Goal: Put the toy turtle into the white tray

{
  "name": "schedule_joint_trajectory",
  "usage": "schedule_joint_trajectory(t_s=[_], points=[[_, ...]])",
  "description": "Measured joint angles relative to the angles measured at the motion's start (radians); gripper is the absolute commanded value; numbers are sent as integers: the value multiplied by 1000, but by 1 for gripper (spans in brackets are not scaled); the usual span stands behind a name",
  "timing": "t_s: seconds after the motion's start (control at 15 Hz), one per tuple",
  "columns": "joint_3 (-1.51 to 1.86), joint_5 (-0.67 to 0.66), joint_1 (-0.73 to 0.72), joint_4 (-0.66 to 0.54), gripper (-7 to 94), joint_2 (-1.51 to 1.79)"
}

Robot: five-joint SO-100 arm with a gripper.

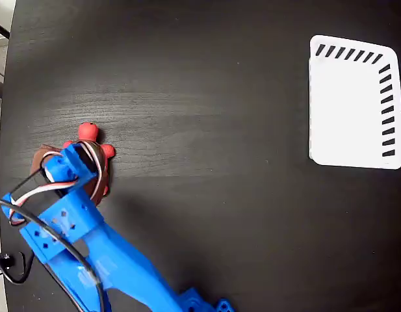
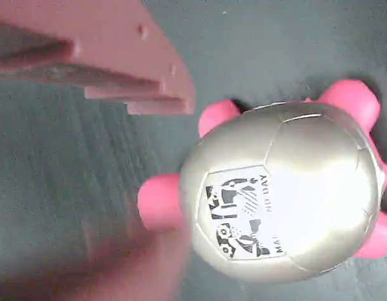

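The toy turtle (image 2: 284,194) fills the wrist view: a shiny golden domed shell with a square printed mark and pink-red limbs, resting on the dark table. In the fixed view only its red head (image 1: 88,132) and parts of its feet show at the left, the shell hidden under my gripper (image 1: 83,162). My gripper (image 2: 177,182) is open, lowered over the turtle. One brown finger (image 2: 86,56) sits at the upper left and the other, blurred, at the lower left. Neither clearly touches the shell. The white tray (image 1: 356,97) lies far off at the right, with nothing in it.
The blue arm (image 1: 103,253) reaches in from the lower left, with loose cables (image 1: 31,188) along it. The black table's left edge (image 1: 6,130) runs close to the turtle. Bare dark tabletop (image 1: 213,156) lies between turtle and tray.
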Motion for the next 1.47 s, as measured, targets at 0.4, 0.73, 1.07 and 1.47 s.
schedule_joint_trajectory(t_s=[0.4,0.73,1.07,1.47], points=[[0,-63,2,15,62,-18],[0,-120,29,-23,62,-77],[9,-132,28,-83,62,-147],[57,-146,28,-146,62,-235]])
